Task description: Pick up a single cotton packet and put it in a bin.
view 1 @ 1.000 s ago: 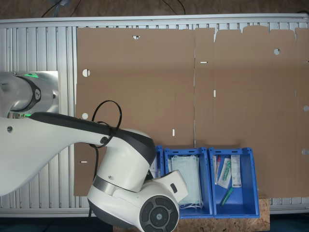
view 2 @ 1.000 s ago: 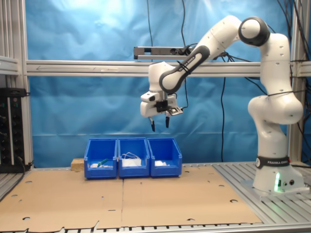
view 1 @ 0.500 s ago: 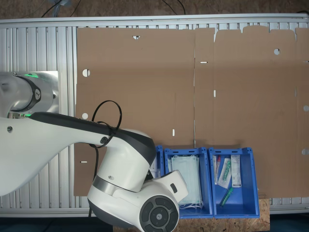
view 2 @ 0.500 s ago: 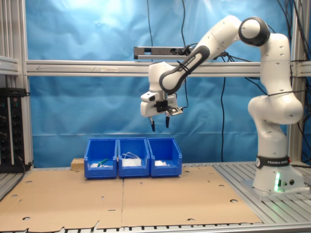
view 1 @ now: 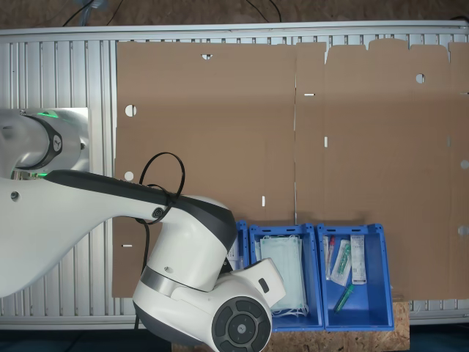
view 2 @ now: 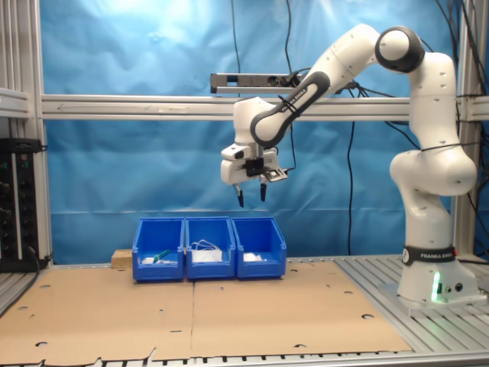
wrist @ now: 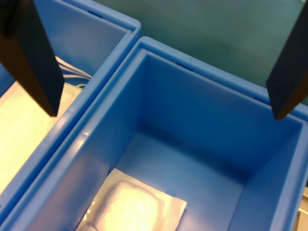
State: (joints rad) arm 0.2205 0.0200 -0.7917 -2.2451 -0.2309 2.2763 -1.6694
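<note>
Change since the earlier frames: none. My arm, my end effector (view 2: pixel 251 195) and all three bins sit exactly as they did a second ago.

End effector: hangs high above the row of bins in the second exterior view, fingers pointing down. Fingers spread wide, nothing between them; in the wrist view the two dark fingertips (wrist: pixel 33 57) frame the scene with open space between.

The bin (wrist: pixel 202 144): blue, open-top, directly below me. In the second exterior view it is the end bin (view 2: pixel 259 246) of the row, the one nearest my base, standing at the far edge of the cardboard-covered tabletop (view 2: pixel 229 313).

The cotton packet (wrist: pixel 137 209): a white, soft-looking sealed packet lying flat on the floor of that bin, close to a side wall. No print legible from here.

Neighbouring bin (view 1: pixel 284 275): middle of the row, holds pale green face masks (view 1: pixel 282 271). Third bin (view 1: pixel 353 275): syringes and tubes.

Status, as I judge it: the packet appears already deposited, and I am clear above it.

Risks from here:
- Descending with fingers this wide could strike the bin rim or the shared wall with the mask bin, since the walls stand touching.
- A grasp on the packet could fail; it lies flat against the floor and near the wall, leaving little room for a finger.
- Nudging the light bin could shift the whole row.
</note>
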